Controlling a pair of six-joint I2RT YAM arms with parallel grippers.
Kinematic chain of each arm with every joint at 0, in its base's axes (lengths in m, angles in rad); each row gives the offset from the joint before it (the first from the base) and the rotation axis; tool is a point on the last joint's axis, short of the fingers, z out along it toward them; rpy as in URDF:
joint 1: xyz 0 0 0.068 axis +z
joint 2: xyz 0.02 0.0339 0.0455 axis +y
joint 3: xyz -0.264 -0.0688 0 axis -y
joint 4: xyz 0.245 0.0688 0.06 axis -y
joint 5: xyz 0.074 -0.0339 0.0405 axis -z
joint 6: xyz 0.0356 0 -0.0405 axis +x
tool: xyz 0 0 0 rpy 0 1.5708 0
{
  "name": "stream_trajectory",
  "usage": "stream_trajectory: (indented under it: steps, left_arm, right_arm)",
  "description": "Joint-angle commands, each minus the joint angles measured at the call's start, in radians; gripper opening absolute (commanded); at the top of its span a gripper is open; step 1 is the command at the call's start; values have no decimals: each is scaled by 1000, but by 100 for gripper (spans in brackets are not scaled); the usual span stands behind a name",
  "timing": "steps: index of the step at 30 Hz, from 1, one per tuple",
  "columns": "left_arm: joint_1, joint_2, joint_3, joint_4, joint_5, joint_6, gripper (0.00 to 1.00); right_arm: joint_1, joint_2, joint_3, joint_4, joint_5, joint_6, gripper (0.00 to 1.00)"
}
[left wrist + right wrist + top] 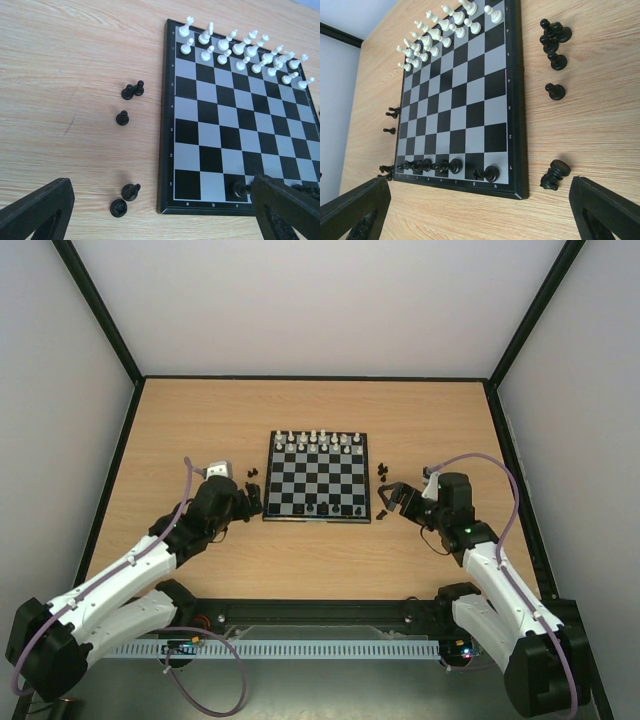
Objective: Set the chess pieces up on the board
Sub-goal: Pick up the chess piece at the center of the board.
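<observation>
The board (pixel 318 480) lies mid-table, also in the left wrist view (pixel 235 120) and the right wrist view (pixel 465 100). Several black chess pieces (pixel 432 165) stand on its near row; one (pixel 239 189) is on c1. More black pieces stand loose on the table left of the board (pixel 252 480), (pixel 133 90), (pixel 122 118), (pixel 125 199). Others are right of it (pixel 381 471), (pixel 552 35), and one lies tipped over (pixel 555 175). My left gripper (pixel 250 500) (pixel 161 187) is open and empty at the board's near left corner. My right gripper (pixel 392 497) (pixel 480 185) is open and empty at the near right corner.
White pieces (pixel 318 440) fill the board's two far rows, also seen in the left wrist view (pixel 245 50) and the right wrist view (pixel 440 30). The wooden table (pixel 200 420) has black frame rails along its edges and pale walls around it.
</observation>
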Motion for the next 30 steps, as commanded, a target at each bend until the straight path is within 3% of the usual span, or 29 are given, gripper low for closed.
stream_trajectory:
  steps: [1,10,13,16,17,26,30]
  left_arm:
    - [7,2,17,-47,-28,-26,99]
    - [7,-3,-52,-84,41,-80,99]
    - [7,21,-74,-65,57,-95,81]
    - [7,62,-84,-51,62,-107,53]
    - [8,70,-90,-43,61,-111,49]
    - [7,159,-102,17,33,-109,33]
    - [5,215,-91,37,20,-99,34]
  right_arm:
    - [-2,0,16,-41,-4,-43,99]
    - [-3,15,3,-24,-28,-62,99]
    - [-2,21,-5,-1,-48,-57,99]
    - [-3,35,-4,11,-64,-57,99]
    - [-3,40,-4,14,-67,-57,99]
    - [-4,46,-18,34,-96,-51,99]
    - [-3,45,-16,35,-93,-51,99]
